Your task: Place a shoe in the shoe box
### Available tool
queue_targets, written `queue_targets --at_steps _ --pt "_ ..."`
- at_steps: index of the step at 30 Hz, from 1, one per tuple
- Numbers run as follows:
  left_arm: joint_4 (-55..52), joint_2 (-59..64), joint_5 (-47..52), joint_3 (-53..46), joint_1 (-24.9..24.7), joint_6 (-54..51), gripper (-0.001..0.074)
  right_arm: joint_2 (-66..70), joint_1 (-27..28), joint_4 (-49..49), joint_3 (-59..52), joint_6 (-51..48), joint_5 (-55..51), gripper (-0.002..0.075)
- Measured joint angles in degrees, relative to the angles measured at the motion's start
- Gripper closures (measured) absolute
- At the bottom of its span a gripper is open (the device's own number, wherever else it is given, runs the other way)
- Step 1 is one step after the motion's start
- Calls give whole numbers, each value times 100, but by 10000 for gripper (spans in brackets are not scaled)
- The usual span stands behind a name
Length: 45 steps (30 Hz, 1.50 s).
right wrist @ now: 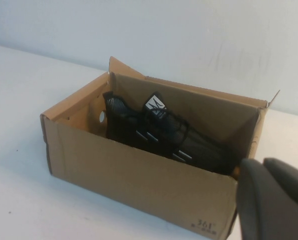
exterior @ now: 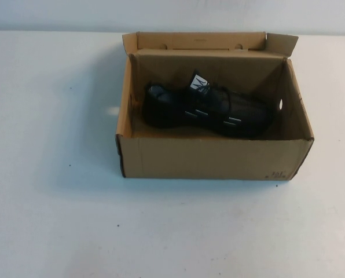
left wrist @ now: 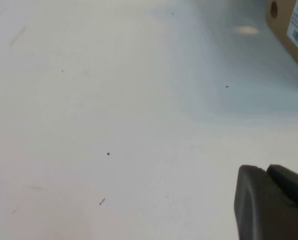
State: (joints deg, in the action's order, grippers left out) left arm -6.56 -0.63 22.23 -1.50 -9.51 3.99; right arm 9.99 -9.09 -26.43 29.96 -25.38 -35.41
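- The black shoe lies inside the open cardboard shoe box.
- Right gripper hovers high and well back from the box, holding nothing.
- Left gripper hangs over bare table, well apart from the box.

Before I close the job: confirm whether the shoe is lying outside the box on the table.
No, the shoe lies inside the shoe box, enclosed by its walls.
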Motion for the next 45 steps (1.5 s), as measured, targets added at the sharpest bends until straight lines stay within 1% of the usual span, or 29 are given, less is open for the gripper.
queue_targets --at_steps 6,32,37,41,45 --pt "36 0 12 0 0 -185 735 0 0 0 0 0 0 742" --pt "36 0 12 0 0 -208 735 0 11 -8 0 0 0 742" --pt "36 0 12 0 0 -208 735 -128 204 33 -13 -95 65 742" --pt "36 0 12 0 0 -208 735 -341 332 221 -316 -262 512 742" --pt "36 0 12 0 0 -212 735 -724 359 269 -1042 -318 1010 742"
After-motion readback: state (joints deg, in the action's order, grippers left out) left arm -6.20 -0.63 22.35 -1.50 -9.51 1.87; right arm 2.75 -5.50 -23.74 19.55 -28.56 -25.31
